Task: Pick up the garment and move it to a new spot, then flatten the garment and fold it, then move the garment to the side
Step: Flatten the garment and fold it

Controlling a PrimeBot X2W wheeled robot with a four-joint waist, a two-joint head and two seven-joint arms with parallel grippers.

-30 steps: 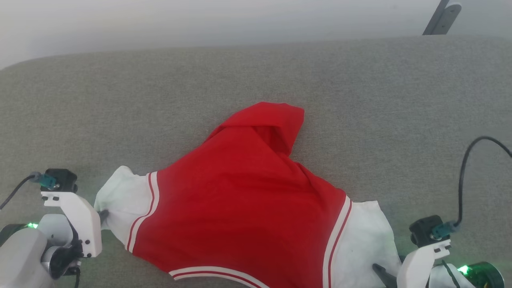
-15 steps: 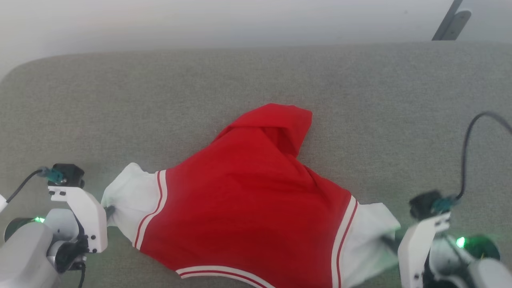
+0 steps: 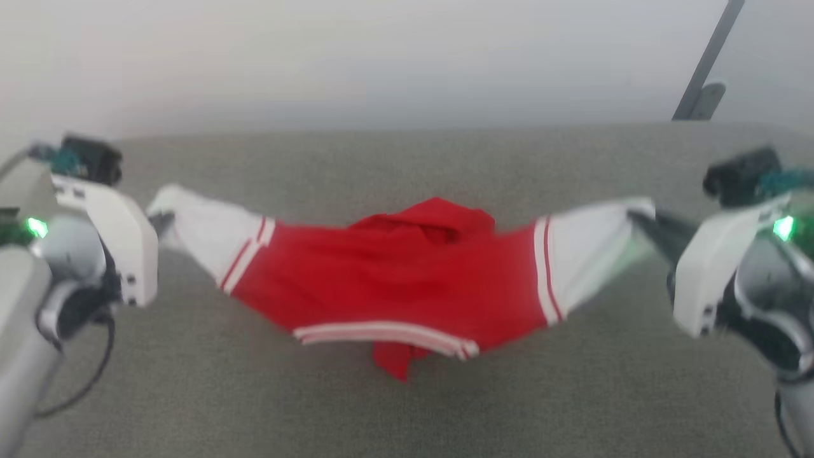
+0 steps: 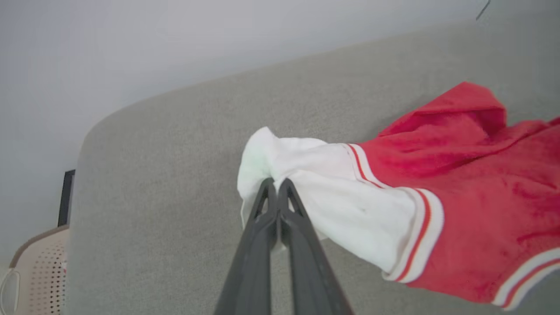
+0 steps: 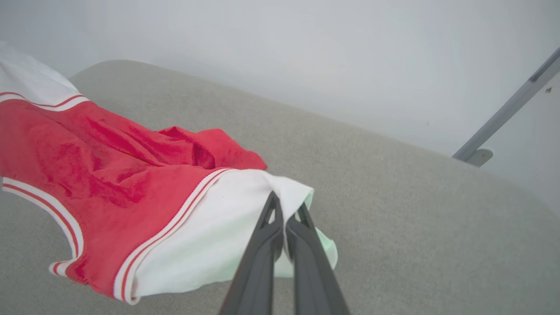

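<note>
Garment [image 3: 407, 280] slung like a hammock between two tools over the table [image 3: 407, 159]!

Left tool [image 4: 275, 186], out at nine o'clock, is clenched on one white sleeve end [image 3: 210, 232], and right tool [image 5: 285, 210], at three o'clock, is pinched tight on the other sleeve end [image 3: 585, 248]. The red body sags between them at the centre, the striped neckline [image 3: 381, 332] drooping toward six o'clock with a red flap dangling under it; whether that flap brushes the table, I can't tell. This looks like light, floppy cloth with no stiffness, bunching wherever it goes unsupported. Sleeve-end grips spread it wide, but thin fabric in narrow fingers could slip, so I'd judge the shoulders or hem corners the better holds for flattening.
</note>
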